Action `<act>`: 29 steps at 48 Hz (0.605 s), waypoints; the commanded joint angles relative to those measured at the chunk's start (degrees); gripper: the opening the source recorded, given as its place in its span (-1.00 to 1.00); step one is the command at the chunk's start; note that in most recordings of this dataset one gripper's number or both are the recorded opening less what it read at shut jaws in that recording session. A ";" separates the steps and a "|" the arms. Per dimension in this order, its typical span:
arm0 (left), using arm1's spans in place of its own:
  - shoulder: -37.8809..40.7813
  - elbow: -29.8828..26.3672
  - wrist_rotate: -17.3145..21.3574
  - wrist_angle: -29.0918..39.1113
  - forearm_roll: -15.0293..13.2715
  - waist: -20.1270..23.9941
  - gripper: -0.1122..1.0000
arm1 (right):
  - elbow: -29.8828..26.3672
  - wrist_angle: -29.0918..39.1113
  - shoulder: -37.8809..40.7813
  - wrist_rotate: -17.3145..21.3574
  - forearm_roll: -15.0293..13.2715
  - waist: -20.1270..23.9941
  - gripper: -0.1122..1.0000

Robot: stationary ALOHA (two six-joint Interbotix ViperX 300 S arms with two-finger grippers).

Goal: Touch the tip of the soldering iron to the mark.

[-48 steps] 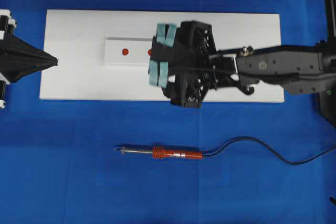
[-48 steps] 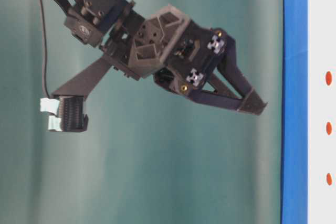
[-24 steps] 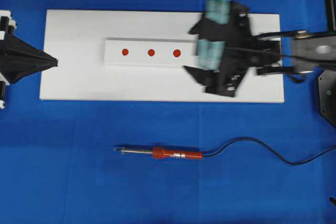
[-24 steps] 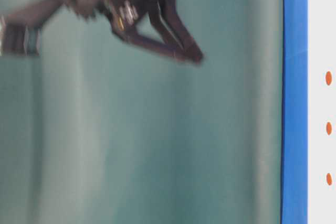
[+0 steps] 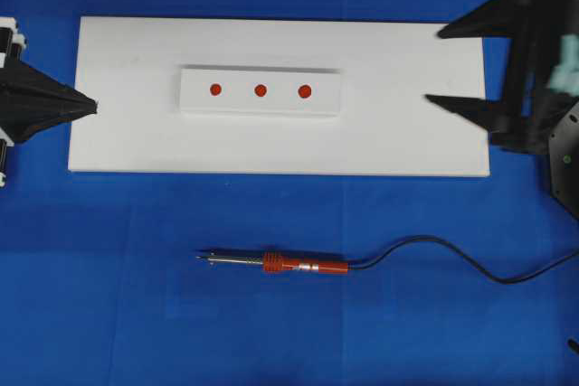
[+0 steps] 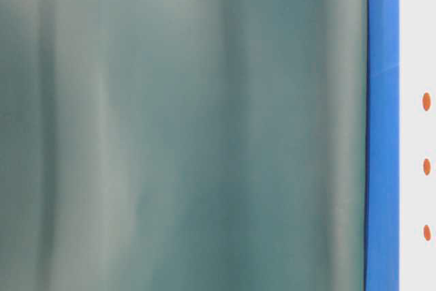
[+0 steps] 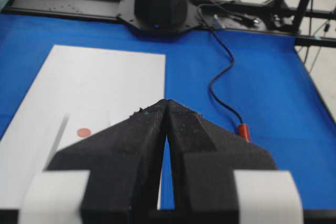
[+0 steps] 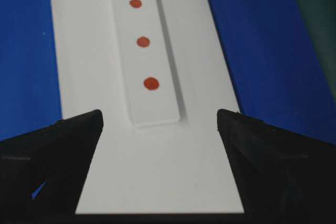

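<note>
The soldering iron [image 5: 276, 265] lies flat on the blue surface [image 5: 136, 314], below the white board [image 5: 398, 142] in the overhead view and well apart from both sets of jaws. The right gripper [image 5: 461, 65] hangs over the board's right end with its jaws spread wide and nothing between them. The left gripper [image 5: 90, 106] sits at the board's left edge, jaws pressed together and empty.

The iron has a red-orange handle, a silver shaft with a thin tip pointing left, and a black cord [image 5: 452, 255] curling off to the right.

Three red marks [image 5: 261, 90] sit on a raised white strip [image 5: 194, 101]. The table-level view is mostly blurred green backdrop.
</note>
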 commanded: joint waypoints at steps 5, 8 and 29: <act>0.18 -0.70 -0.09 -0.26 0.00 -0.18 -0.79 | 4.75 0.00 -7.12 0.09 0.00 -0.09 0.74; 0.09 -0.70 0.00 -0.26 0.00 -0.18 -0.79 | 6.50 -0.09 -8.96 0.18 0.00 -0.09 0.74; 0.09 -0.62 -0.09 -0.26 0.00 -0.18 -0.79 | 16.00 -4.57 -12.48 2.11 0.44 -0.09 0.67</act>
